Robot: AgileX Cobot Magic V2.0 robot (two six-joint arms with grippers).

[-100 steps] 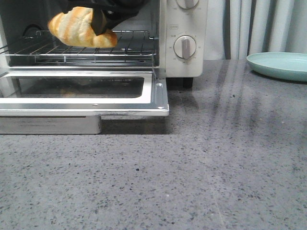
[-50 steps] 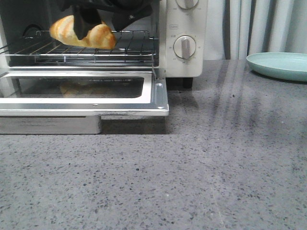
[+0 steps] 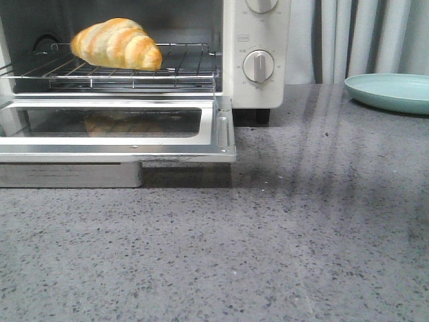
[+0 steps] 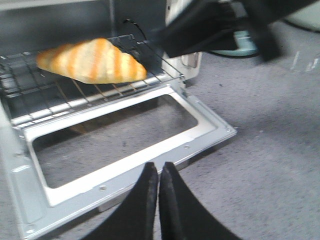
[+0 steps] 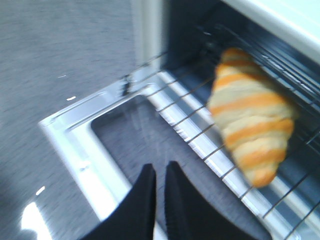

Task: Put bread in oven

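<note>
The bread (image 3: pixel 117 43), a golden-orange roll with cream stripes, lies free on the wire rack (image 3: pixel 181 67) inside the white oven (image 3: pixel 258 40), whose glass door (image 3: pixel 221 127) hangs open and flat. It also shows in the left wrist view (image 4: pixel 92 61) and the right wrist view (image 5: pixel 250 117). Neither gripper shows in the front view. My left gripper (image 4: pixel 159 167) is shut and empty, above the door's front edge. My right gripper (image 5: pixel 159 167) is shut with a thin slit, empty, above the door glass and away from the bread. My right arm (image 4: pixel 215 25) is a black blur beside the oven.
A light teal plate (image 3: pixel 389 90) sits at the back right on the speckled grey countertop (image 3: pixel 281 235). A metal tray (image 3: pixel 67 174) lies under the open door. Grey curtains (image 3: pixel 362 33) hang behind. The oven dials (image 3: pixel 258 66) face forward.
My right gripper let go of the bread on the rack and pulled up and back out of the oven. The bread now lies uncovered.
</note>
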